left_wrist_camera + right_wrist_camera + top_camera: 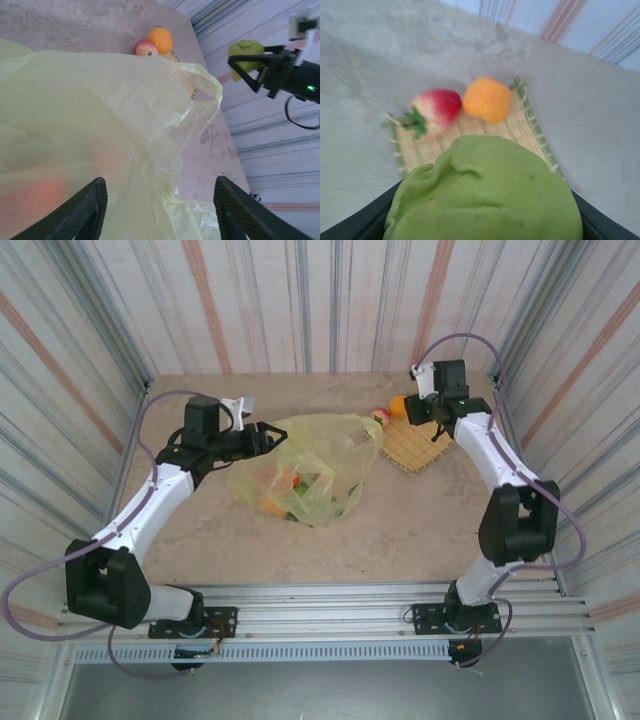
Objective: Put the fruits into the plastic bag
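Closest to the right wrist camera, a green fruit [485, 195] is sitting clamped between the dark fingers [360, 227] of the right gripper [485, 232], its wrinkled skin bulging out between them; the gripper is holding it in the air over a tan bamboo mat [527, 132]; the mat is lying near the far right corner of the table [400, 530], turned so that one of its corners is pointing toward the near edge; two more fruits are resting on the far end of the mat, a red fruit [437, 107] with a green leafy cap on the left and an orange fruit [487, 99] on the right, just beside each other, though I cannot tell whether they are touching; the plastic bag [310, 465] is lying crumpled near the middle of the table, just left of the mat, one loop handle reaching toward the mat's edge; through its thin yellow-green film several fruits in the bag [292, 485] are showing as orange, green and red patches, too blurred to count; the left gripper [266, 436] is hovering at the bag's left side, nearer the left edge of the table; its fingers are standing wide apart, and in the left wrist view the bag's film is bulging up between them without either finger visibly pinching it; from that same view the green fruit is showing beyond the bag's handle, in front of the striped wall [260, 130].
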You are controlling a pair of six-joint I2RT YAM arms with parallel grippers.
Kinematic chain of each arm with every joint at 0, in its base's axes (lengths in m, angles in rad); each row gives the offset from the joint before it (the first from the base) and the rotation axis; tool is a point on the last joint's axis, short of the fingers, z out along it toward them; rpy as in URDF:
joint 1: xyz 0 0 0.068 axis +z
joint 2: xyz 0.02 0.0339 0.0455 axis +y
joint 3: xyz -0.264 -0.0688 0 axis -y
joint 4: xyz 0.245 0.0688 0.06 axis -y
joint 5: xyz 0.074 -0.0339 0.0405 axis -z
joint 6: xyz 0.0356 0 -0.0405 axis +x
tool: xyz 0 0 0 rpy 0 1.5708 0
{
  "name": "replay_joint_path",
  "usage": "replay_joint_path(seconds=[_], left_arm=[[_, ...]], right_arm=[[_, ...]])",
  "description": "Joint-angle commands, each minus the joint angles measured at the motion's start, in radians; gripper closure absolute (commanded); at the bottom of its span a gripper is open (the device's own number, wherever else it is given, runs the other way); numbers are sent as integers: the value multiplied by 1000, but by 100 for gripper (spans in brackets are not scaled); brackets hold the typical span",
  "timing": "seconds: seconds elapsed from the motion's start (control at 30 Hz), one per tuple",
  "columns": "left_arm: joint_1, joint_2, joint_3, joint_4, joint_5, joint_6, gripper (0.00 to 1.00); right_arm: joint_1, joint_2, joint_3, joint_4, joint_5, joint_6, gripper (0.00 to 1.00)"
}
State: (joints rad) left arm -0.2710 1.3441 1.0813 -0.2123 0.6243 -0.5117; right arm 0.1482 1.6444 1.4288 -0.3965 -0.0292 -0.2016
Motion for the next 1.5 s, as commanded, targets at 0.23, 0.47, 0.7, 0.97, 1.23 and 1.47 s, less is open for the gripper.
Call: replay_joint_path(seconds=[0.23,0.47,0.7,0.97,1.23,1.47], left_arm=[[-136,19,219,-286,-337,230,26],[-314,166,410,-489,-832,483,11],[-350,340,595,-616,-908,596,13],[-349,496,755,-715,-951,657,40],[-326,475,754,-688,-826,599,90],[-238,342,632,-605,-514,475,100]], right_arm=[[138,-217,-113,51,-136,161,61],[208,-254,-139,76,-170,197,61],[222,-333,-252,196,-310,329,62],[225,-377,-344,213,-336,377,62],[294,-339,-395,320,-378,493,64],[416,-254,-434,451,-308,600,65]])
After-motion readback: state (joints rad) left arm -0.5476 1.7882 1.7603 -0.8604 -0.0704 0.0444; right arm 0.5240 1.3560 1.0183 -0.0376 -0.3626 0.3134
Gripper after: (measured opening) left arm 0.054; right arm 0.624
